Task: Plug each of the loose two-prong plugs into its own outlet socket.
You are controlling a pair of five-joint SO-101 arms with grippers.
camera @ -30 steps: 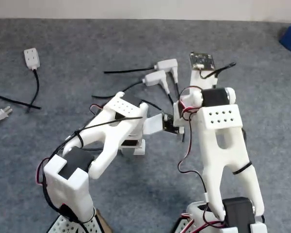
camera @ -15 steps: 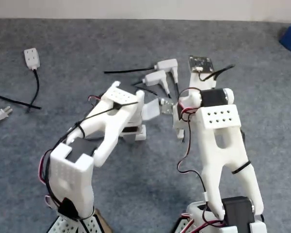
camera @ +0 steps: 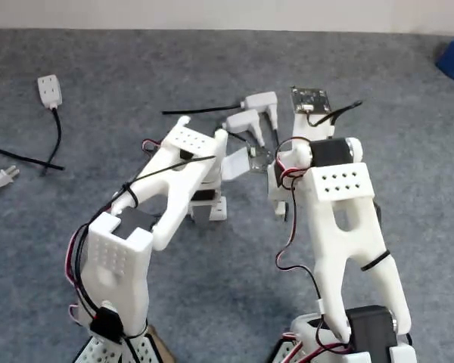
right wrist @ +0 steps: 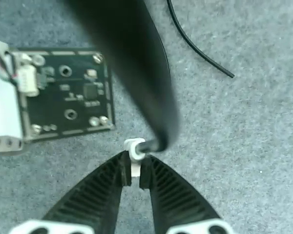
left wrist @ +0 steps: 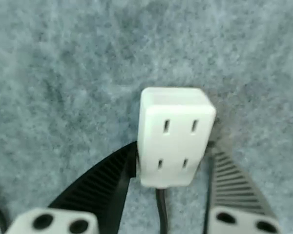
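Left wrist view: left claw (left wrist: 173, 157) open around white plastic outlet block (left wrist: 175, 131); right claw (right wrist: 135, 165) pinches small white plug (right wrist: 133, 148) by its sides; probably light, slippery

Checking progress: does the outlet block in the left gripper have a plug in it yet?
Empty. The outlet block shows both slot pairs open on its face, with no plug seated; the left gripper is open around its sides.
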